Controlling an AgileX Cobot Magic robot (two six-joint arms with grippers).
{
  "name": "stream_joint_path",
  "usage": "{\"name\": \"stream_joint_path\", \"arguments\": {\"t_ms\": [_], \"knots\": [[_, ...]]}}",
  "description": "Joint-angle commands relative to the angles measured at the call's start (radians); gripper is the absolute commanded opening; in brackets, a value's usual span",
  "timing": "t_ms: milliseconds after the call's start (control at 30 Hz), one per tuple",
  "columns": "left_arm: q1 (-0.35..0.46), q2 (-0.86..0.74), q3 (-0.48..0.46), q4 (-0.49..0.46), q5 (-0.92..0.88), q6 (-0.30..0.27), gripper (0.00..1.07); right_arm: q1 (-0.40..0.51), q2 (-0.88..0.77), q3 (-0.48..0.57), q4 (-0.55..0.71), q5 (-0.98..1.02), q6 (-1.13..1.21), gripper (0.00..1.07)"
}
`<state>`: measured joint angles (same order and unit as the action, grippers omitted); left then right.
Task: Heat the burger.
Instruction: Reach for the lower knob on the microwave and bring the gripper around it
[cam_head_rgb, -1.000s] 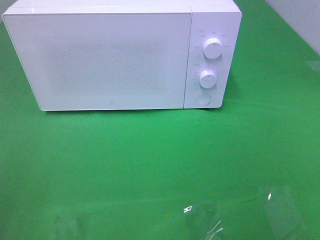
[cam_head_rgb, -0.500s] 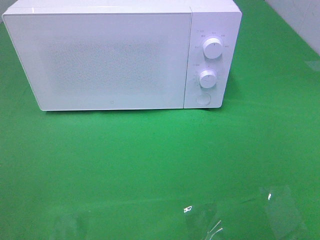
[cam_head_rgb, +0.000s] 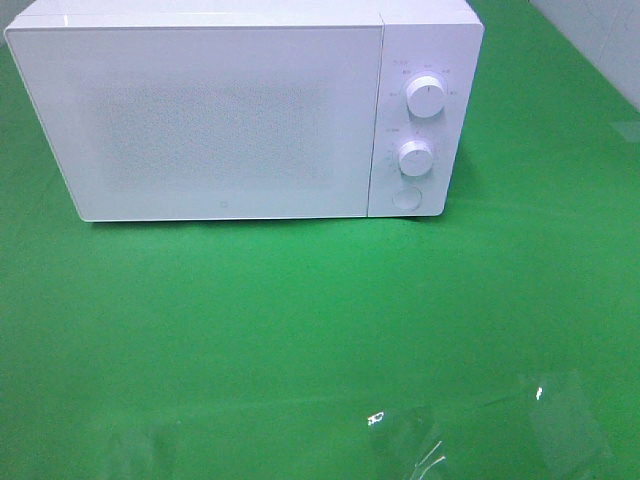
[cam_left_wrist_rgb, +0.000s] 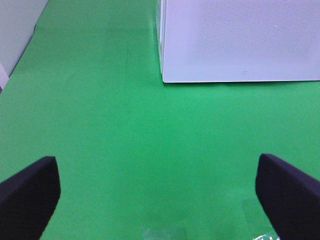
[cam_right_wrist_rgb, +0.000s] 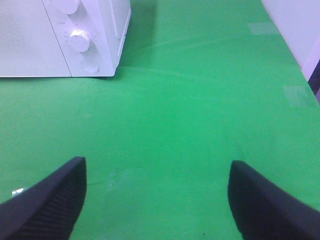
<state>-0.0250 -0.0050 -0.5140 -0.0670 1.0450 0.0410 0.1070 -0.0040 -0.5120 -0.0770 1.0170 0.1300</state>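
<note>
Left claw (cam_left_wrist_rgb: 156, 161) spread wide, holding nothing, over green bench (cam_head_rgb: 300, 320). Right claw (cam_right_wrist_rgb: 156, 167) also spread, holding nothing. Beyond: white microwave (cam_head_rgb: 200, 120), door shut. Burger in no view; its place and look cannot be told.

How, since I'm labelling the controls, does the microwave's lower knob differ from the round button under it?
The lower knob stands out from the control panel; the round button lies nearly flush. Printed marks ring the knob; none ring the button. Both are white, round, on the microwave.
</note>
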Motion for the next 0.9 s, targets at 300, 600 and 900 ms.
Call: {"name": "stream_joint_path", "arguments": {"t_ms": [300, 600, 900], "knots": [[0.004, -0.008, 0.003, -0.009, -0.01, -0.005, 1.0, -0.006, -0.013, 0.001, -0.004, -0.015, 0.004, 0.74], [0.004, -0.008, 0.003, -0.009, -0.01, -0.005, 1.0, -0.006, 0.101, -0.025, -0.002, -0.146, 0.011, 0.74], [0.004, -0.008, 0.003, -0.009, -0.01, -0.005, 1.0, -0.005, 0.261, 0.038, -0.003, -0.409, 0.012, 0.74]]}}
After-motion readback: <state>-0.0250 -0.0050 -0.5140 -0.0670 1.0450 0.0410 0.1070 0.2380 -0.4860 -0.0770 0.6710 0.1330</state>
